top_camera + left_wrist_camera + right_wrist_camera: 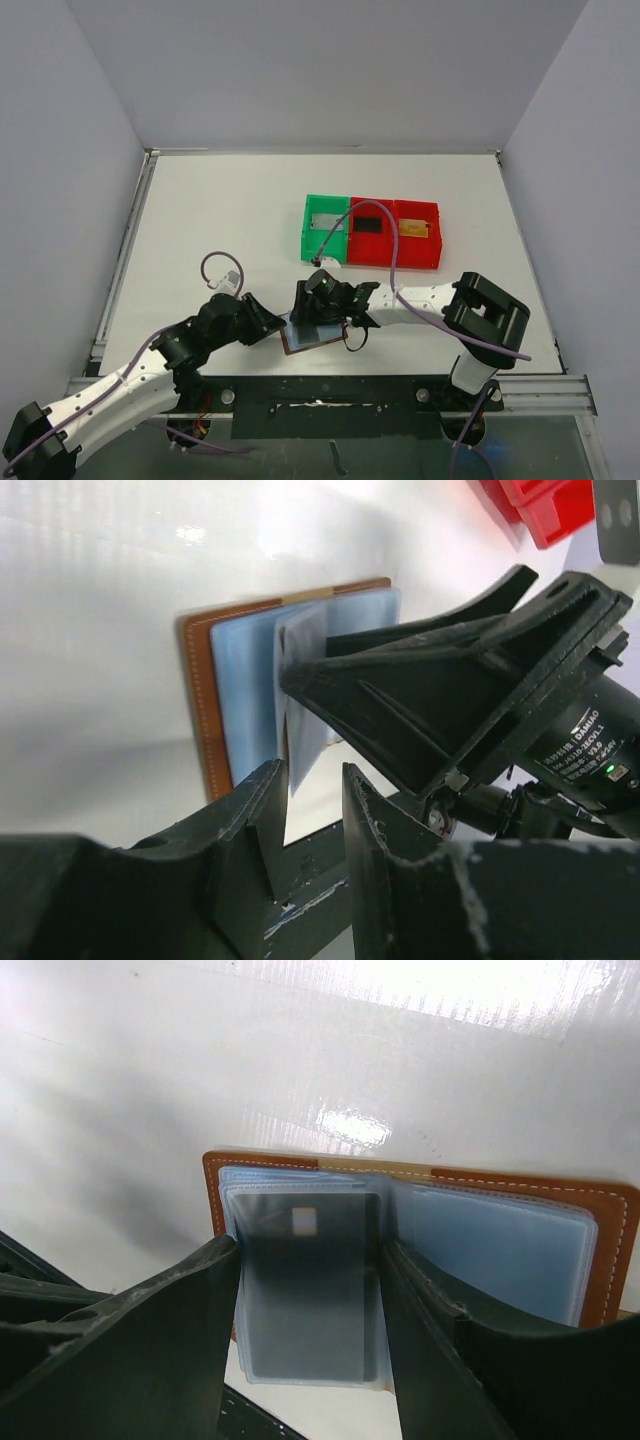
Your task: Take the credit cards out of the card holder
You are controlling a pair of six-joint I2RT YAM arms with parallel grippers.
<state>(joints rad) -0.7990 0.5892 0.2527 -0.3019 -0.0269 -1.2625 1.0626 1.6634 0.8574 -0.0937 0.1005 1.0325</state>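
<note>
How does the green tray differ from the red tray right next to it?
Colour: the green tray is green, the adjoining red tray is red. Contents: the green tray holds a pale grey card, the red tray a black card. Place: in the top view the green tray ends the row on the left, while the red tray sits between two trays. Both are same-shaped open boxes, touching.

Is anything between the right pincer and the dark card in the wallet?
Yes. The dark rectangular card lies inside a clear plastic sleeve of the open brown leather wallet, so the film covers its face. The right pincer is open, one finger on each side of that sleeve; nothing else visible lies between.
</note>
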